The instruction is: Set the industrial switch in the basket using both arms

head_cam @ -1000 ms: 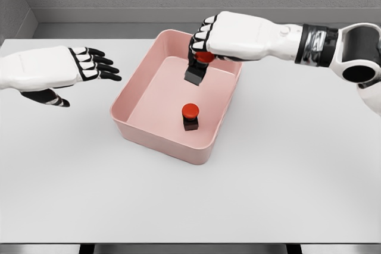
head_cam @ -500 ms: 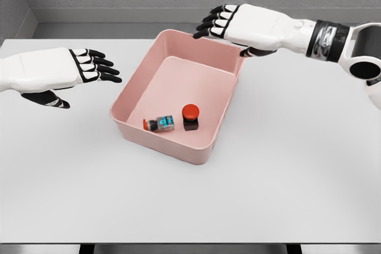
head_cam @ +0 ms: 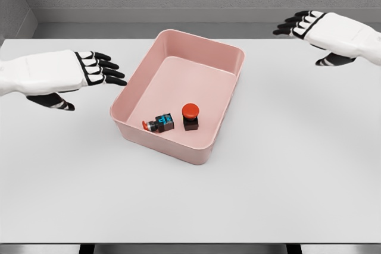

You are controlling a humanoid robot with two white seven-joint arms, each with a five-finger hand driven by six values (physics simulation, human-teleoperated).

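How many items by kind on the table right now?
Switches: 2, one upright, one on its side, both in the basket
Basket: 1
Hands: 2, left, right, both open
Total: 5

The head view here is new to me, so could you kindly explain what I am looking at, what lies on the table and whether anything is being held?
This is a simulator's render, seen from a camera on a humanoid robot's head, looking down at a white table. The two white shapes with black fingers are the robot's own hands. The left hand reaches in from the picture's left and the right hand from the upper right; both have spread fingers and hold nothing. In the middle stands a pink basket, open at the top. Inside it are two industrial switches: one stands upright with its red button on top, and the other lies on its side just to the left of it, near the front wall. Neither hand touches the basket.
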